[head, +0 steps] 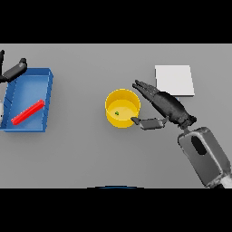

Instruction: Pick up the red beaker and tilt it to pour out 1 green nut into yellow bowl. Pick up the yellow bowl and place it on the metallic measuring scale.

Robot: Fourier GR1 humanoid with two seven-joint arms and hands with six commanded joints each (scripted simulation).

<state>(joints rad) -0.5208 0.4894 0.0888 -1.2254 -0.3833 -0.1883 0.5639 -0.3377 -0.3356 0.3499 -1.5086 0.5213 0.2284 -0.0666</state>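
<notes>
The yellow bowl point(122, 108) stands at the table's middle with one green nut point(117, 113) inside. My right hand point(165, 106) is open just right of the bowl. Its fingers reach along the bowl's far right side and its thumb point(147, 123) points at the near right wall, at or close to touching. The red beaker point(28, 112) lies on its side in the blue tray point(47, 97) at the left. My left hand point(13, 70) is open at the tray's far left corner, holding nothing. The pale square measuring scale point(174, 80) lies at the back right, beyond my right hand.
The blue tray's walls stand up around the beaker. A white object point(1, 110) shows partly at the left edge beside the tray. My right forearm point(206, 156) comes in from the lower right.
</notes>
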